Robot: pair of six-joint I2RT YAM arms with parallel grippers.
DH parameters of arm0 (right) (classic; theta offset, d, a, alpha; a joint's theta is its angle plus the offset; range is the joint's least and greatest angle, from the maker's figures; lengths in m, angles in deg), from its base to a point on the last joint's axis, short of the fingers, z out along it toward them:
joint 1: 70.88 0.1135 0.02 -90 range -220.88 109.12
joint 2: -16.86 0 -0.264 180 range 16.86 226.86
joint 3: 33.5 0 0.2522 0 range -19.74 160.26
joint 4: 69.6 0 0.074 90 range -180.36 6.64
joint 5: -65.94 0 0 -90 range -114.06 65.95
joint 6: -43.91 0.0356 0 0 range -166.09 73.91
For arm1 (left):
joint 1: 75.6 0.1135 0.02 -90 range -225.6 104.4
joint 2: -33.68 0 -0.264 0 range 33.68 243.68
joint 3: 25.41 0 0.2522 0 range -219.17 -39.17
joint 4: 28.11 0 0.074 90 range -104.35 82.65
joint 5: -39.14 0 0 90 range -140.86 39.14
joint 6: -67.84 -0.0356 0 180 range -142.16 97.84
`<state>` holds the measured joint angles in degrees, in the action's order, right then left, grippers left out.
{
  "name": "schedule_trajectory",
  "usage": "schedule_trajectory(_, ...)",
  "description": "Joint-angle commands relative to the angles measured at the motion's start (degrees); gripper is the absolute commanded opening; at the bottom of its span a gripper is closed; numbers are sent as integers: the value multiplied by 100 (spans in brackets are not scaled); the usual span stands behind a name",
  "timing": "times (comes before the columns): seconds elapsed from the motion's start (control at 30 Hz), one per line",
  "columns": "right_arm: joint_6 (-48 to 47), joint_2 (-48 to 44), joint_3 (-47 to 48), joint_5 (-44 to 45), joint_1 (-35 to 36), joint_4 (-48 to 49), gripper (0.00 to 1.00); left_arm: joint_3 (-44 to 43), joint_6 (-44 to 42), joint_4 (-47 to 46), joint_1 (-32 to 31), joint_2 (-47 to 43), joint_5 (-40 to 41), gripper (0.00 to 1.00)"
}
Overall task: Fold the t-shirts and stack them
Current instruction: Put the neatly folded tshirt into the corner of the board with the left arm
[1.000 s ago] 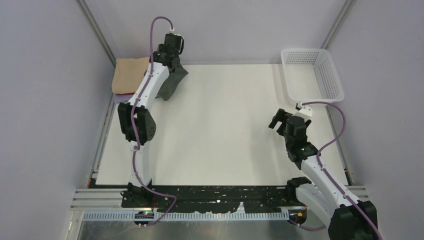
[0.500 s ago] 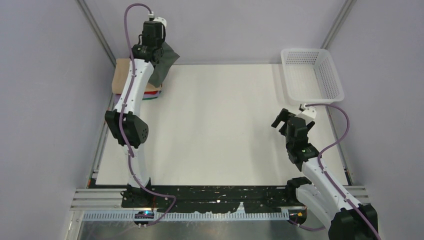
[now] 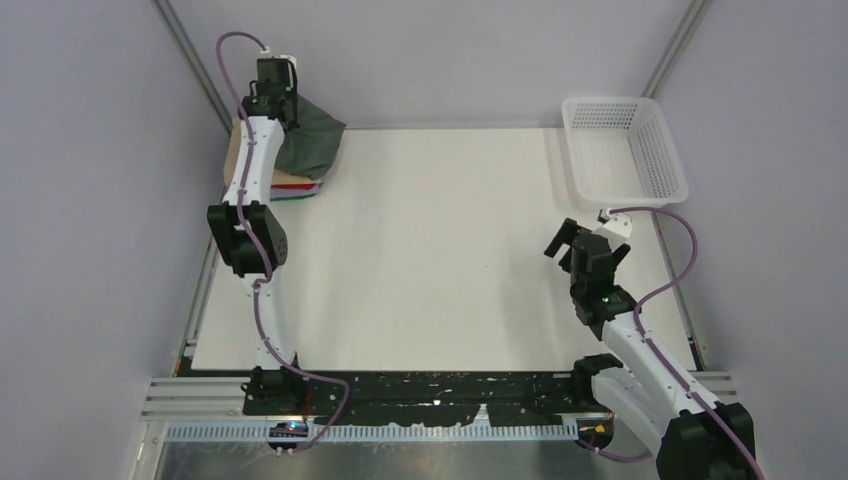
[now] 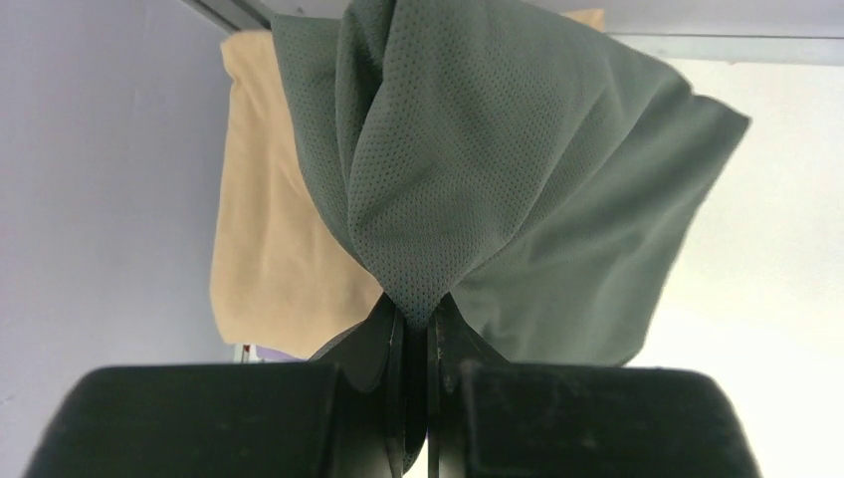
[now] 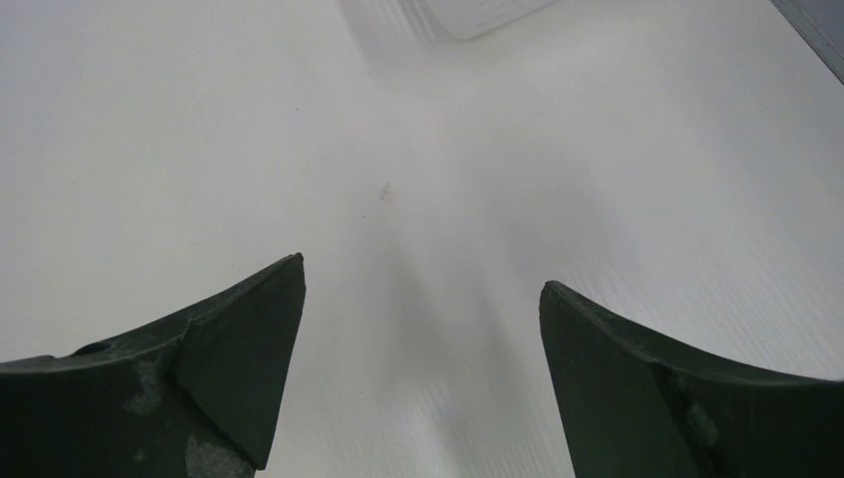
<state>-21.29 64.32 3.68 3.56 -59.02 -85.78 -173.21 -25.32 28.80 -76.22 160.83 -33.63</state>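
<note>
My left gripper (image 3: 283, 112) is shut on the dark charcoal-grey t-shirt (image 3: 312, 145) and holds it over the stack at the table's far left corner. The cloth hangs bunched from the closed jaws in the left wrist view (image 4: 478, 179). Under it lies the peach-tan t-shirt (image 4: 269, 239), partly covered. The red t-shirt (image 3: 297, 186) shows as an edge at the stack's near side, and a sliver of pale lavender (image 4: 267, 352) peeks out beneath. My right gripper (image 3: 578, 240) is open and empty over bare table at the right, as the right wrist view (image 5: 423, 289) shows.
A white mesh basket (image 3: 625, 150) stands at the far right corner, just beyond the right gripper. Grey walls and metal frame posts close in the table at the back and sides, close to the left arm.
My left arm has swung left and towards the back corner, carrying the charcoal-grey shirt from beside the stack to over it. My right gripper has hardly moved.
</note>
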Motion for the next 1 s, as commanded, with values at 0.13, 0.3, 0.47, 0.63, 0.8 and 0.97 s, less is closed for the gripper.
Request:
schedule_trajectory(0.13,51,34,151,293,-19,15,95,-472,273,-224,599,214,-209,0)
schedule_trajectory(0.3,58,48,182,329,-17,-12,96,-469,564,-248,834,319,-199,0)
schedule_trajectory(0.47,45,122,258,333,-17,-52,95,-457,679,-259,992,476,-373,0)
schedule_trajectory(0.63,26,194,347,318,-14,-91,95,-468,732,-327,1028,614,-233,9)
schedule_trajectory(0.8,-60,264,402,203,-17,-80,96,-453,966,-364,1073,505,-107,91)
schedule_trajectory(0.97,-131,481,521,-120,-17,-100,95,-139,1256,-615,1073,-30,-459,100)
